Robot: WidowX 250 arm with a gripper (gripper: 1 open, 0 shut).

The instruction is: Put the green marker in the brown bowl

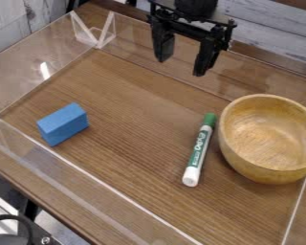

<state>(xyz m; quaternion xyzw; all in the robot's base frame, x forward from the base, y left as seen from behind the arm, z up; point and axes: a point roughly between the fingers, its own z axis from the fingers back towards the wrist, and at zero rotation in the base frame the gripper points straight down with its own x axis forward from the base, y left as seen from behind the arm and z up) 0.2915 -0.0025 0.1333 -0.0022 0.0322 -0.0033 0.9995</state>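
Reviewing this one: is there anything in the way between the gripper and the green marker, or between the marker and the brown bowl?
Nothing visible stands between the gripper and the green marker, nor between marker and brown bowl; only the bowl's own wall has to be cleared.

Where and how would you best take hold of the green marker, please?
I would grip the green marker around the middle of its barrel, coming from straight above with the fingers on its two long sides. It lies flat and is slim, with bare table on either side, though the brown bowl stands close by its cap end, so keep off that end.
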